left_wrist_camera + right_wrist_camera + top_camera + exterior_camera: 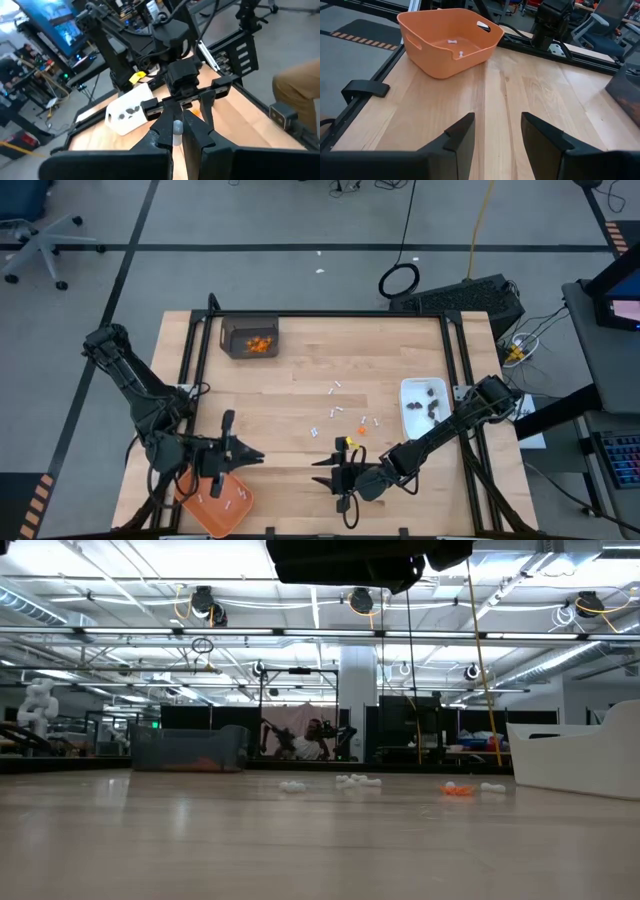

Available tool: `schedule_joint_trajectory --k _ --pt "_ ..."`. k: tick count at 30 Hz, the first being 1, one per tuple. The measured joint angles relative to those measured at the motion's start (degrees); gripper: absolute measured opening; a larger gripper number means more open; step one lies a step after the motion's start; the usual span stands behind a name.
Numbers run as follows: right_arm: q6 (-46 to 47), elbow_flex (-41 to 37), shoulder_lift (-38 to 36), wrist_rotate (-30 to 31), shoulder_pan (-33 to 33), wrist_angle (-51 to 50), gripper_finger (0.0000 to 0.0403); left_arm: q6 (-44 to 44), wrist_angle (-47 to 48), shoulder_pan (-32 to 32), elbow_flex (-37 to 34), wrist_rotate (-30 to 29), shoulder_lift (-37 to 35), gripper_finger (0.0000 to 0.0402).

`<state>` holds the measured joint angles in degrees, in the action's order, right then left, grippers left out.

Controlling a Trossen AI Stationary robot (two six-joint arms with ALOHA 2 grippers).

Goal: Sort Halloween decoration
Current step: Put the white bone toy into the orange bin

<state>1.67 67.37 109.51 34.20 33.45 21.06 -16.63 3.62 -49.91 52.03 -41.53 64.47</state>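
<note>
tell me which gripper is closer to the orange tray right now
Left. The left gripper sits just above the orange tray at the table's near left corner, shut on a small white stick. The right gripper is open, off toward the table's middle.

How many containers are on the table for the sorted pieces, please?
3: a dark bin at the far left, a white dish at the right edge, an orange tray at the near left.

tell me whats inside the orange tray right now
Inside the orange tray, two small white sticks lie on its floor in the right wrist view. From above, the left gripper is beside it, and the left arm covers part of the tray, so more may be hidden.
</note>
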Motion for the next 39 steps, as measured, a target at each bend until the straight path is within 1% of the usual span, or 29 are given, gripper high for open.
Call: schedule_joint_trajectory --k 2,4,9,14,17,20,24,27,32,37,39 --pt "-0.26 0.00 0.00 0.00 0.00 0.00 0.0144 -0.41 0.02 -0.02 0.00 0.83 0.00 0.0011" --pt "-0.42 0.00 0.00 0.00 0.00 0.01 0.0144 2.77 0.01 -0.11 0.00 0.87 0.02 0.0011" --pt "-0.42 0.00 0.00 0.00 0.00 0.00 0.0144 20.87 1.78 -0.24 0.00 1.12 0.02 0.0011" --pt "-0.42 0.00 0.00 0.00 0.00 0.00 0.0144 36.74 11.76 -2.53 0.00 3.21 0.01 0.0011" --pt "-0.35 0.00 0.00 0.02 0.00 -0.21 0.0144 47.47 18.55 -4.83 0.00 4.61 0.02 0.0011" --pt "-0.24 0.00 0.02 0.02 0.00 -0.43 0.0144 56.40 23.87 -7.88 0.00 6.36 0.02 0.0011" --pt "-0.35 0.00 0.02 0.02 -0.09 -0.42 0.0144 66.47 29.10 -11.69 0.00 10.45 1.12 0.0011" --pt "-0.37 0.00 0.02 0.03 -0.17 -0.42 0.0144 71.63 31.63 -13.79 0.00 13.93 3.24 0.0011" --pt "-0.01 0.00 0.02 0.14 -0.57 -0.43 0.0144 76.45 35.29 -15.84 0.00 15.95 8.75 0.0011" --pt "0.58 0.00 0.02 0.17 -0.81 -0.91 0.0144 80.04 35.50 -15.87 0.00 23.52 13.73 0.0011" --pt "0.63 0.00 0.02 0.17 -0.81 -1.16 0.0144 80.82 35.60 -15.85 0.00 24.60 15.15 0.0011"
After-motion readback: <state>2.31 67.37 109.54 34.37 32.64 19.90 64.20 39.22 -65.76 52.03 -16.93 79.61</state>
